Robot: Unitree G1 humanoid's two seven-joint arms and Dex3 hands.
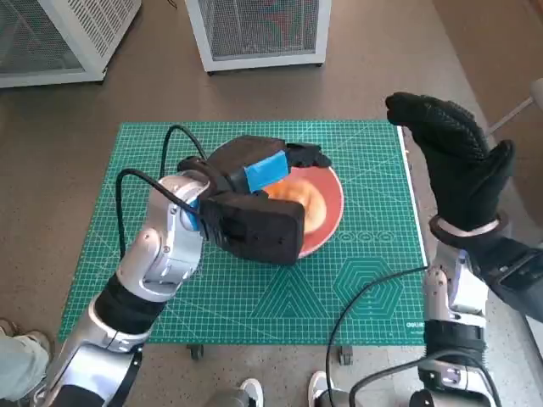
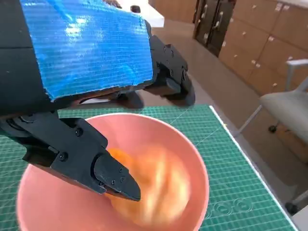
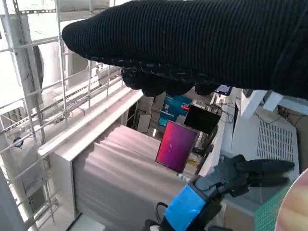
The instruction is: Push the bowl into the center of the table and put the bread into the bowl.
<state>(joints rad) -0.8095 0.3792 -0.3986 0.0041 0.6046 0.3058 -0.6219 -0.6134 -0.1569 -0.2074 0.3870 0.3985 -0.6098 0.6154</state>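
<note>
While the left hand (image 1: 270, 172) hovers above the bowl (image 1: 329, 222), we note the following;

Bowl: pink, sitting on the green cutting mat (image 1: 365, 280) near the middle of the table; we see its rim partly hidden under the left hand.

Bread: an orange-brown bread (image 2: 154, 187) lies inside the bowl, blurred in the left wrist view.

Left hand: fingers spread apart above the bowl; we see nothing held.

Right hand: the right hand (image 1: 450, 157) is raised upright beside the mat's right edge, fingers extended and together, empty.

Surroundings: white mesh cabinets (image 1: 259, 30) stand beyond the table.
</note>
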